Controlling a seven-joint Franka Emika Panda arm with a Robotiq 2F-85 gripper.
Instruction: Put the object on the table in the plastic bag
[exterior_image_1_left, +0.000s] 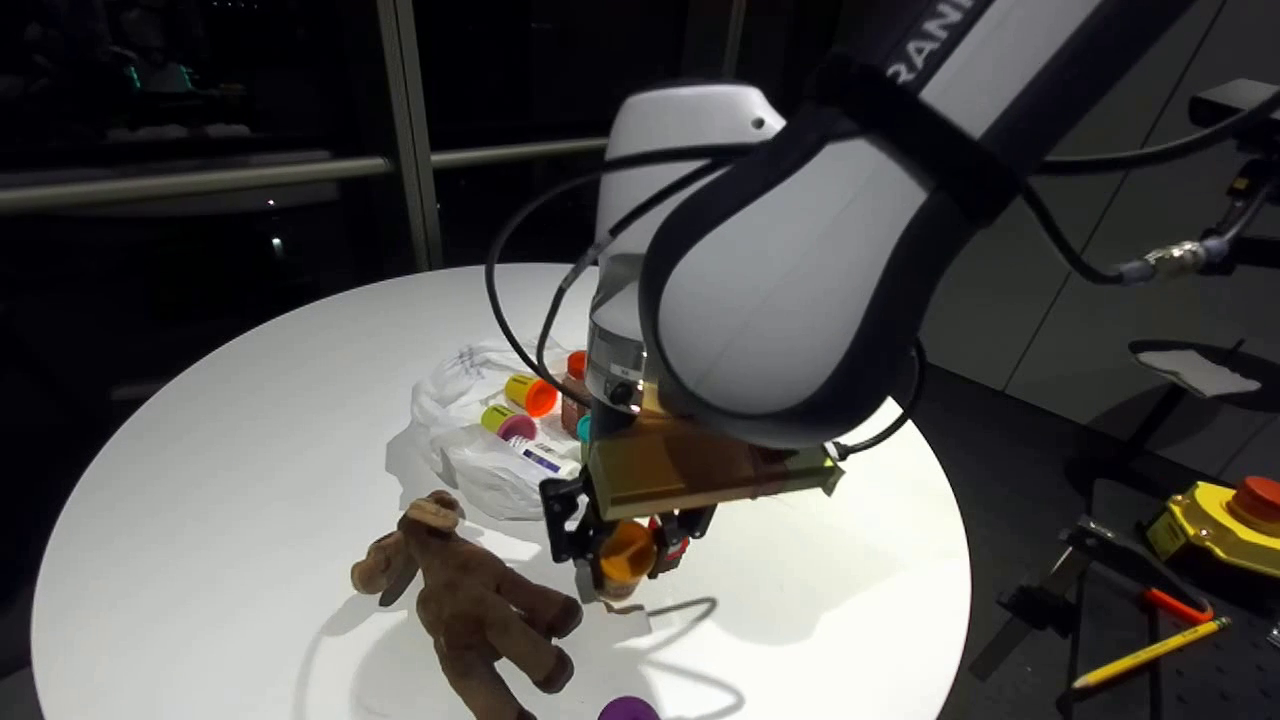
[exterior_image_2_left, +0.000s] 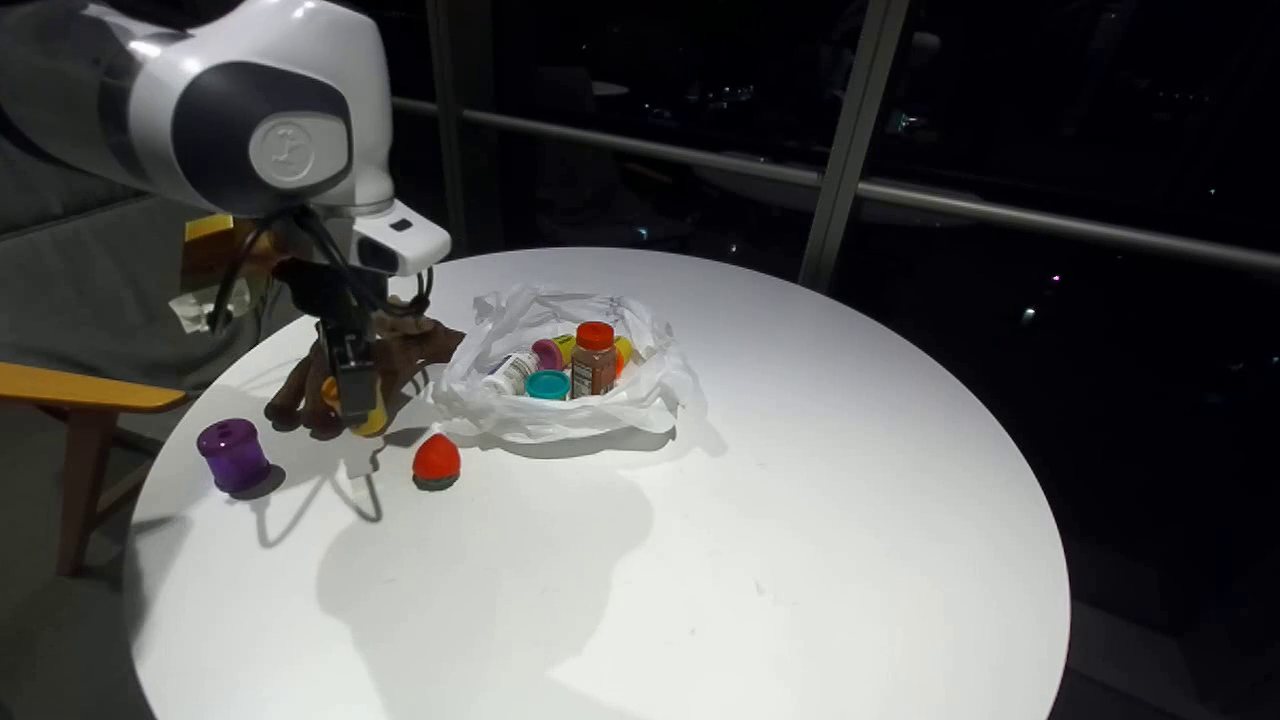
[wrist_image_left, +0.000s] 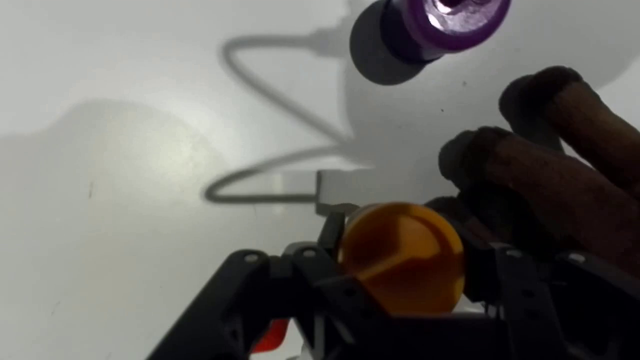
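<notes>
An orange-lidded tub (wrist_image_left: 400, 285) sits between the two fingers of my gripper (wrist_image_left: 404, 252), one pad against each side of the lid. In an exterior view the tub (exterior_image_1_left: 627, 550) is upright, low over the white table (exterior_image_1_left: 250, 450); whether its base touches the top I cannot tell. The whitish plastic bag (exterior_image_2_left: 580, 420) lies spread with its mouth open, a short way from my gripper (exterior_image_2_left: 356, 395). Inside it are a red-capped bottle (exterior_image_2_left: 593, 368), a white bottle (exterior_image_2_left: 512, 372), a teal-lidded tub (exterior_image_2_left: 548, 385) and other tubs. The wrist view does not show the bag.
Close beside the gripper lies a brown plush animal (exterior_image_1_left: 490, 600), its legs (wrist_image_left: 540, 170) near the right finger. A purple container (exterior_image_2_left: 233, 455) stands near the table edge. A red-topped item (exterior_image_2_left: 436, 458) stands between the gripper and the bag's near side.
</notes>
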